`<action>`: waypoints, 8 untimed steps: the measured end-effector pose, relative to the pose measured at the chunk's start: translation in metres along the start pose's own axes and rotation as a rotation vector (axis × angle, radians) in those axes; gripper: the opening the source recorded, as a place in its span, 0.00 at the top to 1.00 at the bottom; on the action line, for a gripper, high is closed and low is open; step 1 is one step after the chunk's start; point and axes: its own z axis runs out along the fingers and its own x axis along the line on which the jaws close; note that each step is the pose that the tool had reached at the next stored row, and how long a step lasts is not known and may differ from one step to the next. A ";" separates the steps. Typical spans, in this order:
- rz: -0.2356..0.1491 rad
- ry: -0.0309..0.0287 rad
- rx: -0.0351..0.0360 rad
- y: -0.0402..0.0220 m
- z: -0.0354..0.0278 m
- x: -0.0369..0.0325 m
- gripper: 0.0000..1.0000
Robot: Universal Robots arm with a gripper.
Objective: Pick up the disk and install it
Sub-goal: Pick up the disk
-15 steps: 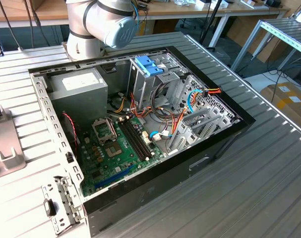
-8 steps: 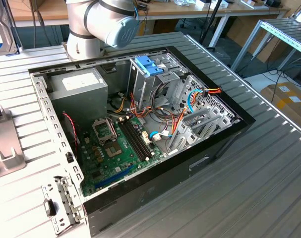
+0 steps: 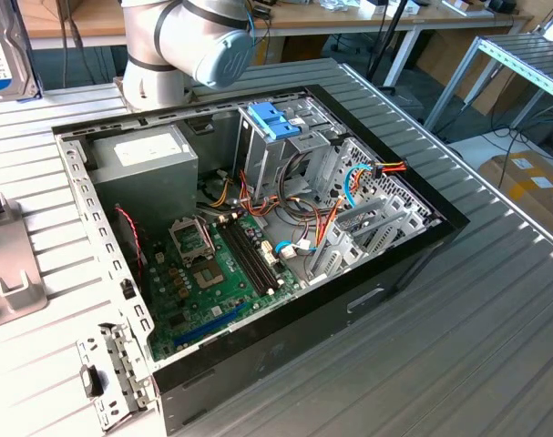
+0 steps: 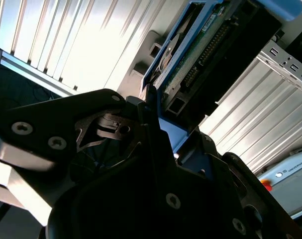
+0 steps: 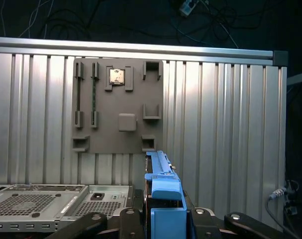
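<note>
Fingers: I am watching the dark fingers (image 4: pixel 143 114) clenching on the disk (image 4: pixel 200 45) from both sides in the second wrist view, with a blue mounting piece sitting between them.
Gripper: the gripper (image 5: pixel 163 216) is grasping the disk by one end. In the first wrist view the disk's blue edge is rising straight out of it.
Disk: it is standing on edge and showing me its green circuit board in the second wrist view. In the exterior view I am finding it in the top corner on the exterior view's left, label toward the camera, apart from the open case.
Arm: the arm (image 3: pixel 203 45) is showing a grey joint with a blue cap at the top of the exterior view, just beside the disk.
Fixture plate: the grey fixture plate (image 5: pixel 118 109) is lying flat on the ribbed table (image 5: pixel 225 124), beyond the held disk in the first wrist view.
Computer case: the computer case (image 3: pixel 413 255) is lying open in the middle of the exterior view. I am seeing the green motherboard (image 3: pixel 212 282), the grey power supply box (image 3: pixel 144 159) and the metal cage with light-blue handles (image 3: pixel 274 118) inside it.
</note>
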 end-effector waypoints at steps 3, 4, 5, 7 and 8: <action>0.000 0.0000 0.0000 -0.0022 -0.0001 0.0000 0.63; 0.000 -0.0001 0.0000 -0.0029 -0.0001 0.0001 0.63; 0.000 -0.0001 0.0001 -0.0037 -0.0001 0.0001 0.63; 0.000 -0.0001 0.0001 -0.0052 -0.0001 0.0001 0.63; 0.000 0.0000 0.0000 -0.0060 -0.0002 0.0002 0.63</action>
